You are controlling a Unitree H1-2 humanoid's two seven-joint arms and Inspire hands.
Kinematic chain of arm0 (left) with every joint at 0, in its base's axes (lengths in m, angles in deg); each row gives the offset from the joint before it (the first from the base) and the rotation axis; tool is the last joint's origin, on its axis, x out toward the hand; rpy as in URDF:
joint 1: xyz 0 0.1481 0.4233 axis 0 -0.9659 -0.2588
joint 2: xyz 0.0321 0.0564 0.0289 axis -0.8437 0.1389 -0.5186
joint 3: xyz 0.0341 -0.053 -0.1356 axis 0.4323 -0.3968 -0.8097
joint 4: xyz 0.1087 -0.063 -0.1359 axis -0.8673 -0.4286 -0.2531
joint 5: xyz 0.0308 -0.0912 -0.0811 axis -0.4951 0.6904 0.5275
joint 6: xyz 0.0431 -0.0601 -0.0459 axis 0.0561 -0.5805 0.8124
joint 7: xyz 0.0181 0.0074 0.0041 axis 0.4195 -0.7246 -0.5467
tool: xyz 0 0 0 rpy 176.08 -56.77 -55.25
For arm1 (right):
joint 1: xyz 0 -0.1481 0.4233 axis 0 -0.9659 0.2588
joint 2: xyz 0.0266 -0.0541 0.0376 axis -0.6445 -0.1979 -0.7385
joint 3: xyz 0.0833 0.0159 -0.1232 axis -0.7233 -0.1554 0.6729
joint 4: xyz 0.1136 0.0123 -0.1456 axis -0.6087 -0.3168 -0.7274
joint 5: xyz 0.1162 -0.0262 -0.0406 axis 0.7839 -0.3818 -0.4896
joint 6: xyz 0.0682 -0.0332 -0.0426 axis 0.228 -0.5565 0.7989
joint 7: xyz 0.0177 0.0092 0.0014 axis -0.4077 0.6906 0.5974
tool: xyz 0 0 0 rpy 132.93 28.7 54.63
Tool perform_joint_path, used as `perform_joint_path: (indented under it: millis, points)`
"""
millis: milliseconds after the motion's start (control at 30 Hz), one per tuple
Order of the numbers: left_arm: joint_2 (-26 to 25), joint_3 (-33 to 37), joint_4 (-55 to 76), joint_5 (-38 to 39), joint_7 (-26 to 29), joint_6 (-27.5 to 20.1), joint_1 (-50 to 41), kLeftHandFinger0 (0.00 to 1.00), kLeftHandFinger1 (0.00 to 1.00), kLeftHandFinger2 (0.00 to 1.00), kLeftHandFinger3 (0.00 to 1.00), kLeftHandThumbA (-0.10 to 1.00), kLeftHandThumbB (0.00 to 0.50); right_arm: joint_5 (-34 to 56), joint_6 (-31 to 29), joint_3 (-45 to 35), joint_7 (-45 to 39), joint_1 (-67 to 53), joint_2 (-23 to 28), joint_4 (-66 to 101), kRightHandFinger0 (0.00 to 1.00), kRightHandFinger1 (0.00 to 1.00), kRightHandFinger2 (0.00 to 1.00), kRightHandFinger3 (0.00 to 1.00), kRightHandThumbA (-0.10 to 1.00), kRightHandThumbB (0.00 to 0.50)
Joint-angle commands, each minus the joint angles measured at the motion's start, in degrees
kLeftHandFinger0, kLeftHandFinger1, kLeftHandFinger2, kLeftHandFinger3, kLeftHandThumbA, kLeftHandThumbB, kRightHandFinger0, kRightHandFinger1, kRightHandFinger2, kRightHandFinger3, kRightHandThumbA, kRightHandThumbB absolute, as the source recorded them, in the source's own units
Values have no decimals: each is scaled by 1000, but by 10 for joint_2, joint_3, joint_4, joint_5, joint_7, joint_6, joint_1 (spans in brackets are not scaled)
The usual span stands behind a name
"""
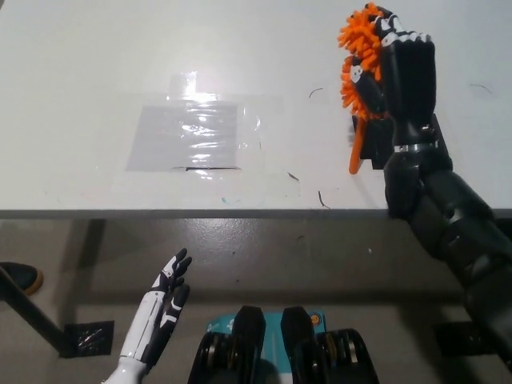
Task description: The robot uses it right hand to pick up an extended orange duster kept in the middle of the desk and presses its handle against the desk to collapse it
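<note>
Closest to the robot, its white left hand (166, 302) hangs below the desk edge, fingers spread and holding nothing, over the grey floor (320, 256). A dark shoe (20, 278) pokes in at the far left of the floor. Beyond that, the white desk (96, 72) carries a clear plastic sheet (192, 136) taped flat near its middle. Further over on the right side of the desk, the black right hand (404, 68) is clenched around the orange duster (360, 68), fluffy head up and its short orange handle (357, 150) pointing down, its tip at the desk.
</note>
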Motion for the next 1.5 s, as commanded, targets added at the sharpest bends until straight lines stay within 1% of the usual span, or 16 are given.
perform_joint_path:
  millis: [0,33,67,133,200,400,433,467,533,1000,1100,1167,1200,1233,1433,1467]
  points:
    - [-7,-6,23,9,-4,-19,7,1000,1000,1000,1000,1000,87,45,57,-14,-244,-56,21,-32,0,169,658,482,-100,73]
    - [-8,-6,18,7,-2,-21,10,1000,1000,1000,1000,1000,84,50,46,-18,-234,-48,25,-28,0,282,941,691,-100,65]
    - [-9,-5,18,4,-2,-23,11,1000,1000,1000,1000,1000,76,57,33,-25,-221,-35,28,-22,1,378,1000,799,-100,74]
    - [-10,-6,21,5,-4,-17,14,1000,1000,1000,1000,1000,73,50,30,-19,-198,-17,32,-15,0,458,975,868,-100,99]
    - [-10,-7,24,10,-7,-12,12,1000,1000,1000,1000,1000,76,44,23,-14,-177,2,37,-5,0,427,863,783,-100,117]
    - [-13,-4,25,3,-6,-10,12,1000,1000,1000,1000,1000,70,13,-8,4,-123,96,76,71,0,421,811,805,-100,140]
    - [-14,-4,26,2,-6,-9,12,1000,1000,1000,1000,1000,71,12,-7,5,-124,97,78,75,56,582,999,1000,-100,78]
    - [-13,-4,24,4,-6,-9,12,1000,1000,1000,1000,1000,81,8,-11,8,-133,119,86,90,7,504,816,870,-100,145]
    - [-14,-4,24,5,-6,-10,12,1000,1000,1000,1000,1000,86,0,-12,15,-134,131,90,95,0,417,781,801,-100,154]
    - [-17,-2,21,-1,-7,-11,14,1000,1000,1000,1000,1000,88,-73,4,109,-120,193,108,73,0,280,761,800,-100,201]
    - [-20,-2,24,-5,-8,-9,10,1000,1000,1000,1000,1000,89,-149,46,202,-137,187,107,37,0,96,538,355,-100,288]
    - [-20,-2,24,-4,-8,-8,12,1000,1000,1000,1000,1000,90,-149,57,227,-145,185,106,30,0,13,471,144,-100,274]
    - [-20,-1,24,-4,-8,-8,12,1000,1000,1000,1000,1000,90,-147,58,232,-144,186,105,29,0,9,469,138,-100,275]
    - [-20,-2,22,0,-7,-13,10,1000,1000,1000,1000,1000,83,-157,58,252,-175,170,104,23,0,0,431,322,-100,333]
    - [-19,-3,25,4,-9,-11,3,1000,1000,1000,1000,1000,94,-182,79,307,-176,144,103,16,0,0,331,249,-100,334]
    - [-21,-5,28,4,-9,-9,5,1000,1000,1000,1000,1000,92,-206,96,338,-242,128,94,0,0,2,365,248,-100,245]
